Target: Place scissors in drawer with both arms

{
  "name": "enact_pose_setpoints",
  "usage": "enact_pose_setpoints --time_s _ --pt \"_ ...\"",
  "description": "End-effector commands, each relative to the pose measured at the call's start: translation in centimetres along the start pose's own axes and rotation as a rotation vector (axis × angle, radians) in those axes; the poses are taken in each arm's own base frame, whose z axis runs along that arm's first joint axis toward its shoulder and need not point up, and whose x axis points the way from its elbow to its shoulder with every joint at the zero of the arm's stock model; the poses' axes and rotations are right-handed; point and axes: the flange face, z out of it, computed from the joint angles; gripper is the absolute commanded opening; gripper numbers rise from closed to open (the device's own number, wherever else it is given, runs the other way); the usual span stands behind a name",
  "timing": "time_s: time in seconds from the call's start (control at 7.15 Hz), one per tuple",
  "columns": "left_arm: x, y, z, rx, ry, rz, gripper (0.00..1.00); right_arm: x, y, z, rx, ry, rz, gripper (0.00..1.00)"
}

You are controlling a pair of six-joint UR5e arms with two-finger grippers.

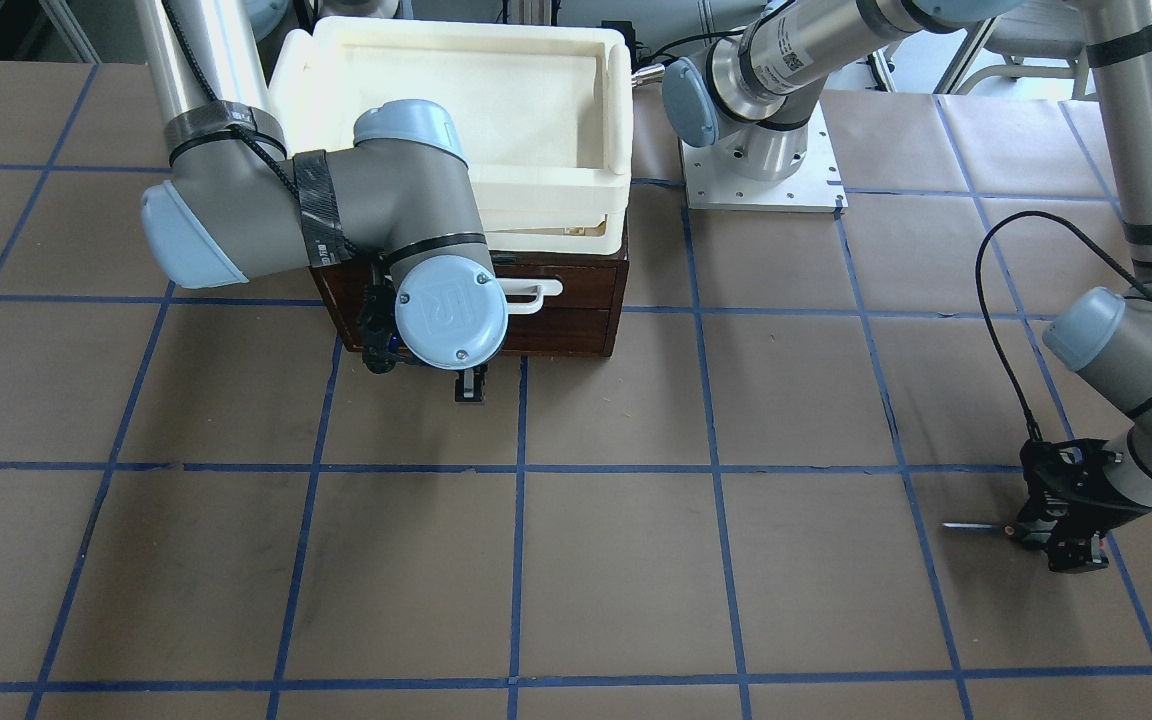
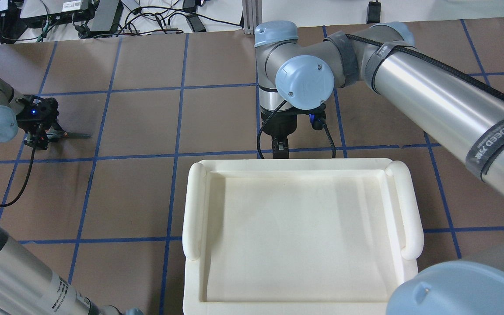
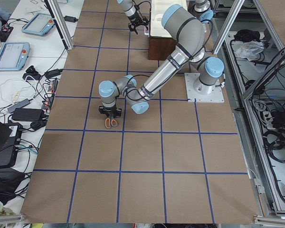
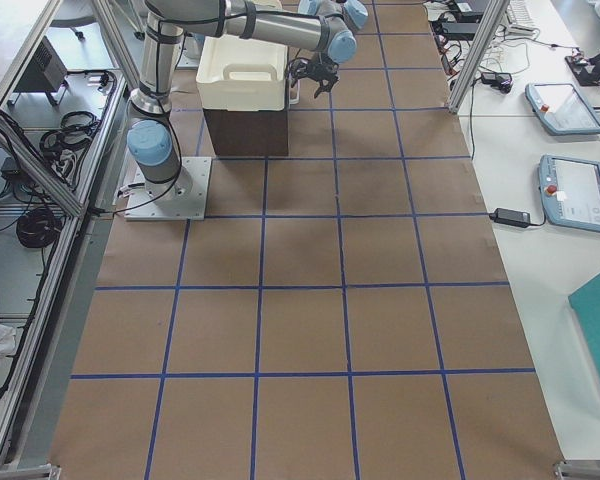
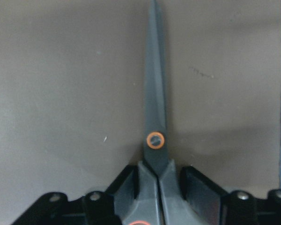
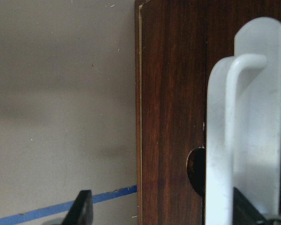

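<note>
The scissors [image 5: 155,117] lie on the brown table with their blades pointing away from my left gripper [image 5: 157,187]. Its fingers [image 5: 127,185] are on both sides of the grey handle neck. The slim blade also shows in the front view [image 1: 976,526] and in the overhead view [image 2: 76,135]. The dark brown drawer [image 1: 561,325] is closed, with its white bar handle [image 1: 536,293] on the front. My right gripper [image 1: 471,385] is open just in front of the drawer. In the right wrist view the handle [image 6: 243,140] stands close to one of the fingers [image 6: 84,208].
A cream-white plastic tray [image 1: 616,110] sits on top of the drawer cabinet and hides it in the overhead view [image 2: 193,210]. The left arm's base plate [image 1: 764,185] is beside the cabinet. Blue tape lines grid the table.
</note>
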Motion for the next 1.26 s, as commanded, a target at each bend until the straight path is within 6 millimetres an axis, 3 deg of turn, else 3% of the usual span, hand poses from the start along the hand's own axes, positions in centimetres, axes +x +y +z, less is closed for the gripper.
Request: enact_pose_setpoints --time_s 0.0,0.56,1.12 --pt "0.0 -0.1 -0.4 -0.004 -0.004 0.008 0.17 -0.1 -0.1 0.7 0.002 0.007 -0.012 1.00" --pt "-0.2 -0.5 -1.1 -0.005 -0.003 0.011 0.10 -1.4 0.2 1.7 0.000 0.002 -0.016 1.00" --pt "-0.2 -0.6 -0.7 0.001 0.000 0.010 0.04 -2.2 0.6 -0.8 -0.022 -0.145 -0.081 1.00"
